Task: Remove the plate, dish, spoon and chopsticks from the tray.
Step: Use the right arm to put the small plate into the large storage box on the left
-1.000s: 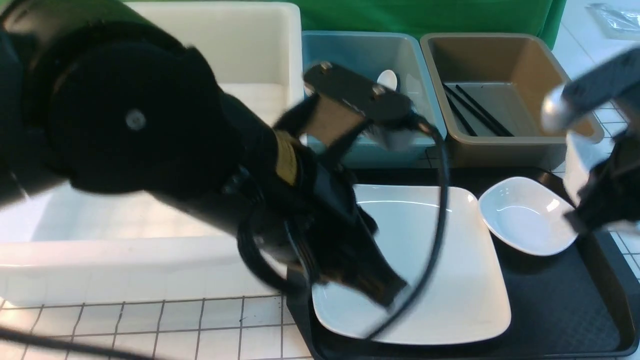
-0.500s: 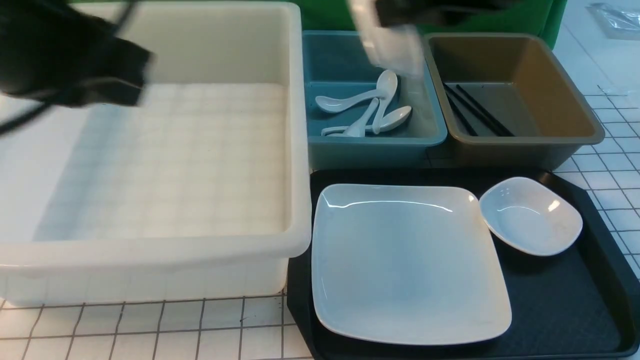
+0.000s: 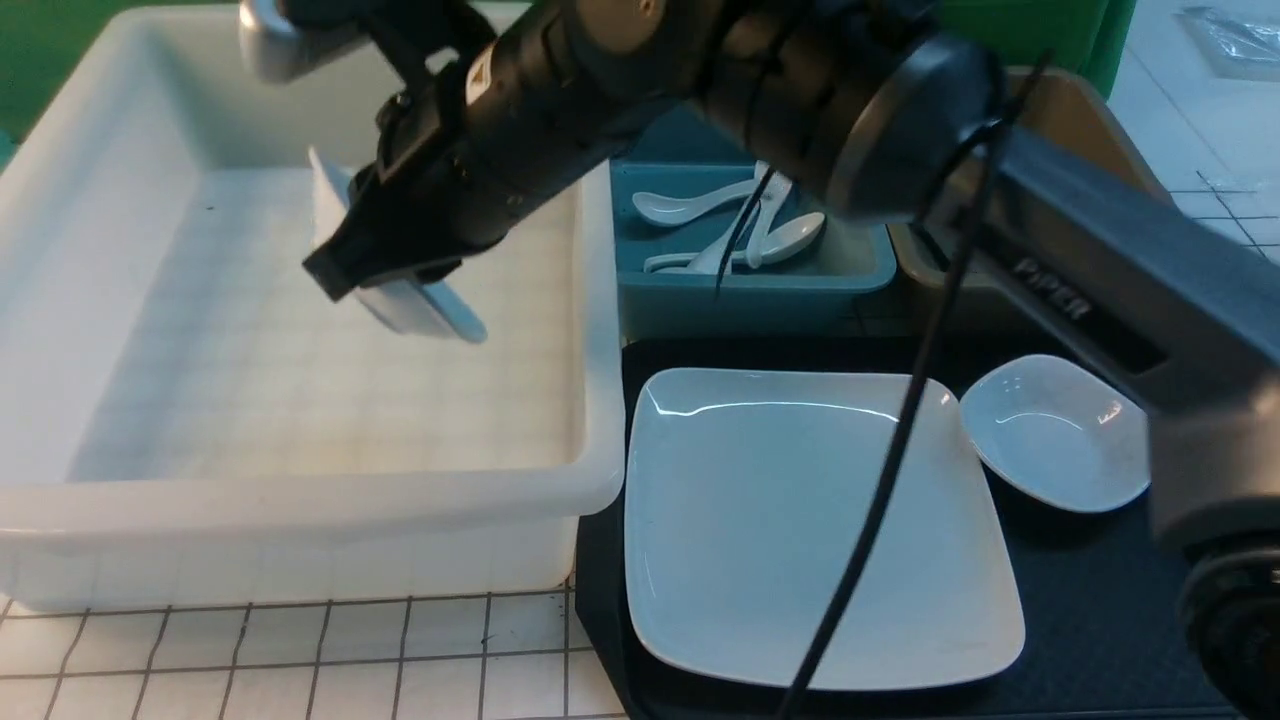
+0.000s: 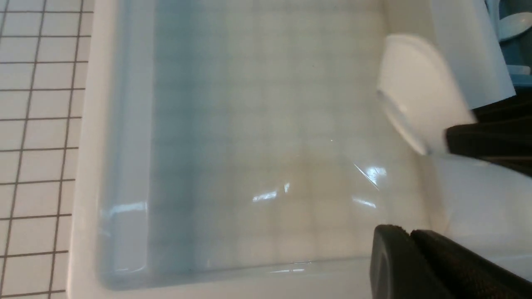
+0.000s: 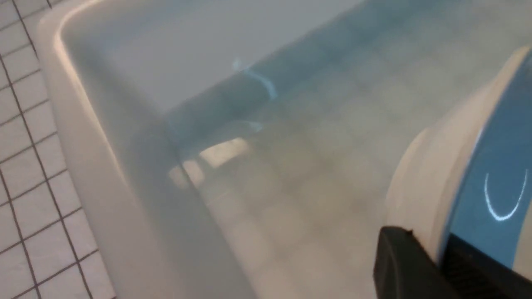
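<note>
Nearest: plate point(image 3: 820, 540) and a second small dish point(image 3: 1050, 435) sit on the tray point(image 3: 1100, 620), not yet cleared. Step in hand looks like dish drop-off: right pincer point(image 3: 360, 265) is clamped on the rim of a tilted dish point(image 3: 420, 310), held above the floor of the white tub point(image 3: 300, 500); next move likely needs lowering and levelling before release so it doesn't clatter; left pincer point(image 4: 409, 249) shows only dark pads, shut on nothing. Far: spoons point(image 3: 690, 205) lie in the blue bin point(image 3: 750, 290) beyond the tray.

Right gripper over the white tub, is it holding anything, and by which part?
Yes. The right gripper clamps a small white dish by its rim, holding it tilted on edge above the white tub.
</note>
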`<act>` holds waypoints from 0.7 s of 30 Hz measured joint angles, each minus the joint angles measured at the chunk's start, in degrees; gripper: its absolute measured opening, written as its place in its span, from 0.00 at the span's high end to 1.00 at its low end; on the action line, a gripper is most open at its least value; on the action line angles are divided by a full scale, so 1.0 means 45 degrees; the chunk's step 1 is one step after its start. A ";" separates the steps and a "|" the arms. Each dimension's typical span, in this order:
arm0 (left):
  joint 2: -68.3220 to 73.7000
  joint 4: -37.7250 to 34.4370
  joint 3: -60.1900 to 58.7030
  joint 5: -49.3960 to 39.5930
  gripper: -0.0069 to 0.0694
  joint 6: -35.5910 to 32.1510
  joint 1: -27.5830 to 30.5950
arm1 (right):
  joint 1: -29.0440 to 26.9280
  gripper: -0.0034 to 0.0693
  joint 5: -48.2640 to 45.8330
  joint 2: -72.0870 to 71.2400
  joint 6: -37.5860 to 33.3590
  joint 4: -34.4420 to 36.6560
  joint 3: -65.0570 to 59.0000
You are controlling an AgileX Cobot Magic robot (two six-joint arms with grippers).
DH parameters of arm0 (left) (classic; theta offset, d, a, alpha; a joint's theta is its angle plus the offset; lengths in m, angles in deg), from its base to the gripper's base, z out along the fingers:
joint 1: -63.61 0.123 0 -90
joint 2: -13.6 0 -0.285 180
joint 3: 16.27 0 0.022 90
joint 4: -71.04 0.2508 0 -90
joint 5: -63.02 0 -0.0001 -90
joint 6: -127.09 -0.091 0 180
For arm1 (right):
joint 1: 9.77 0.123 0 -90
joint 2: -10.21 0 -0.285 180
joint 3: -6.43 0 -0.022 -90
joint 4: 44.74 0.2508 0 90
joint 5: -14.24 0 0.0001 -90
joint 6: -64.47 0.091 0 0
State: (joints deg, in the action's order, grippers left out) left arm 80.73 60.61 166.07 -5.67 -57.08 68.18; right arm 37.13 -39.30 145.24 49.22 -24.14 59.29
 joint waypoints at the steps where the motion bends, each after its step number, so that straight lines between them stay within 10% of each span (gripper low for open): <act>1: 0.0000 -0.0153 0.0000 -0.0016 0.93 -0.0048 0.0032 | 0.0000 0.86 -0.0011 0.0288 0.0000 0.0000 0.0000; 15: -0.0023 -0.0825 -0.2291 0.0163 0.93 -0.0574 0.0061 | 0.0000 0.84 -0.0012 0.1955 0.0000 -0.0132 0.0000; 21: -0.0023 -0.0859 -0.2549 0.0311 0.93 -0.0628 0.0061 | 0.0000 0.52 -0.0105 0.2022 0.0355 -0.0132 0.0000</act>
State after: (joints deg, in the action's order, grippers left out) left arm 80.63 56.74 154.60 -4.27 -59.91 68.45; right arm 37.13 -39.77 154.34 50.82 -24.73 59.29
